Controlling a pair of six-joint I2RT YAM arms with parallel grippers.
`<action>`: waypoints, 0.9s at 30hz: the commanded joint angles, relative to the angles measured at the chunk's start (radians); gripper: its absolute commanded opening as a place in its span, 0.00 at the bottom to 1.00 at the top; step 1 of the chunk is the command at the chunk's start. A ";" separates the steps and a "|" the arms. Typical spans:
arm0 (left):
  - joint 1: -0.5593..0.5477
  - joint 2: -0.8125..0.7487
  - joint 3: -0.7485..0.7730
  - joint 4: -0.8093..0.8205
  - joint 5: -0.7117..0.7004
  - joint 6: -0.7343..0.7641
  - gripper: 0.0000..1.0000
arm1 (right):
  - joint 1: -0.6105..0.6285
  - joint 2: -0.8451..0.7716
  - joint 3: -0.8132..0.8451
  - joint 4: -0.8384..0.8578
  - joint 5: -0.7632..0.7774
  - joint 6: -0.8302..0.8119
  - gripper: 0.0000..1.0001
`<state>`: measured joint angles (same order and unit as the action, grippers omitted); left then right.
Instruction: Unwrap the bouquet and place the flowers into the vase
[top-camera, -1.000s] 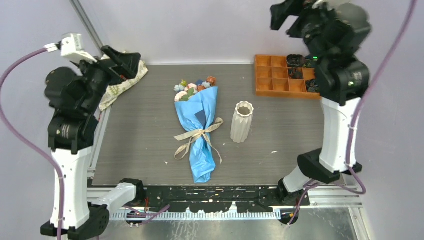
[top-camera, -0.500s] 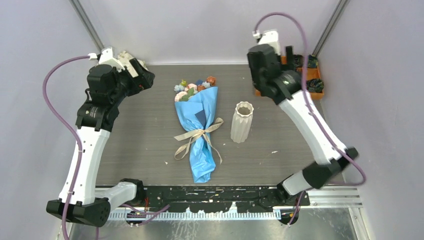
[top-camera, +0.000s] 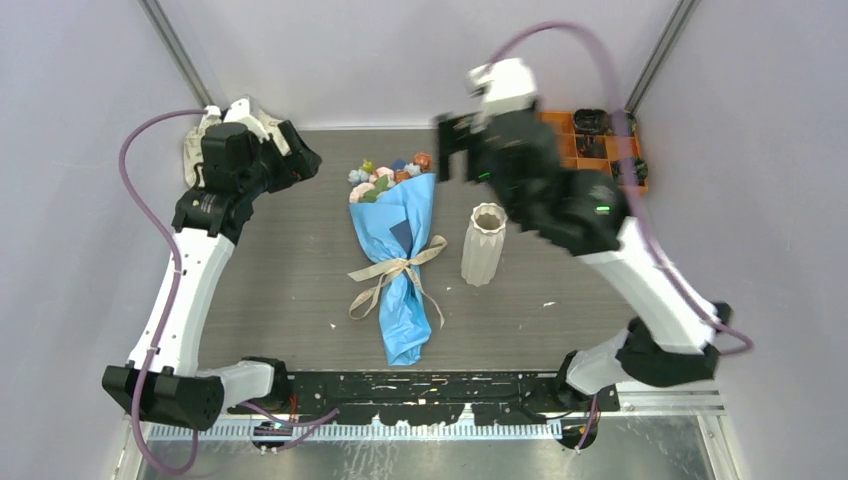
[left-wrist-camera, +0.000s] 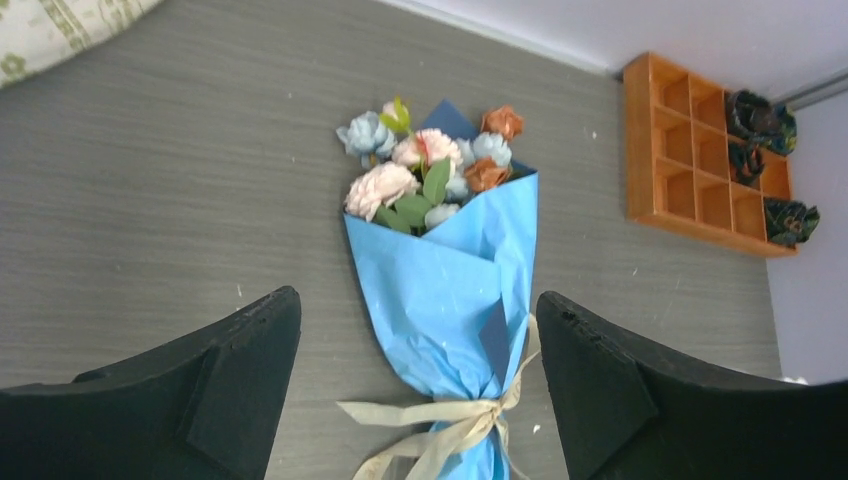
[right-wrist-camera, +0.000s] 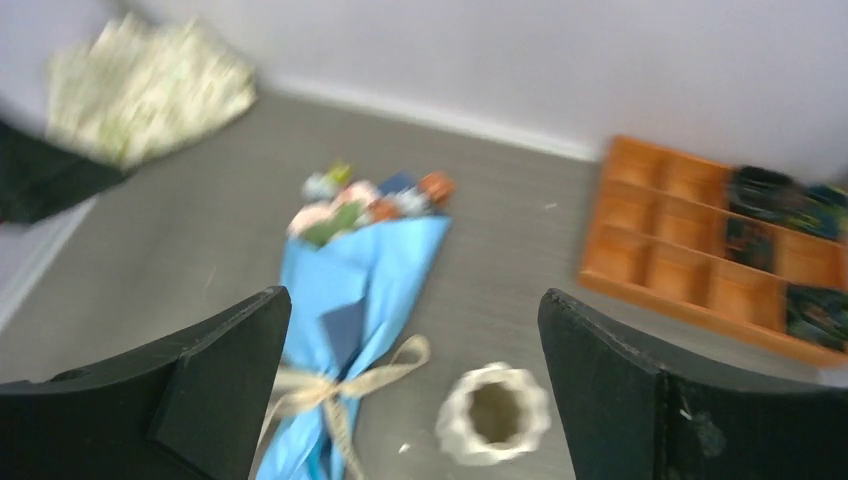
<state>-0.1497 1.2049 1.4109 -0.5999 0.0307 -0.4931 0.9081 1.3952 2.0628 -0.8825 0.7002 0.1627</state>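
- Bouquet (top-camera: 398, 262): lies flat at mid-table (top-camera: 280, 290), still in its blue paper cone, blooms toward the far edge, tail toward the arm bases.
- Flowers (left-wrist-camera: 425, 170): heads show at the cone's mouth; stems are hidden in the paper.
- Ribbon (top-camera: 395, 272): bow is tied round the narrow part of the cone, knot intact, tails lying loose on the table.
- Vase (top-camera: 484, 243): upright just right of the bouquet, level with the bow, not touching it; nothing inside.
- Left gripper (left-wrist-camera: 415, 305): jaws spread wide, holding nothing; raised over the far-left area, its camera looking down on the bouquet.
- Right gripper (right-wrist-camera: 412, 298): jaws spread wide, holding nothing; raised behind the vase, its view blurred.
- Tray (left-wrist-camera: 633, 140) at the far right and cloth (left-wrist-camera: 60, 30) at the far left, both well apart from the bouquet.
- Step in hand, as judged: approach only; unwrapping not begun.
- Next move, as judged: one gripper should descend onto a ribbon tail and pull the bow loose while the other steadies the cone, so the bouquet does not slide into the vase.
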 joint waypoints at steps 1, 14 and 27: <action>-0.009 -0.078 -0.058 0.037 0.053 -0.002 0.87 | 0.285 0.140 0.018 -0.080 0.061 -0.022 0.99; -0.013 -0.274 -0.375 0.013 -0.039 -0.076 0.77 | 0.405 0.147 -0.525 0.069 -0.069 0.289 0.61; -0.023 -0.355 -0.597 0.103 0.063 -0.148 0.73 | 0.234 0.125 -0.931 0.346 -0.212 0.413 0.42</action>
<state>-0.1646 0.8852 0.8093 -0.5793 0.0708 -0.6239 1.1748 1.5860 1.1725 -0.6659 0.5293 0.5243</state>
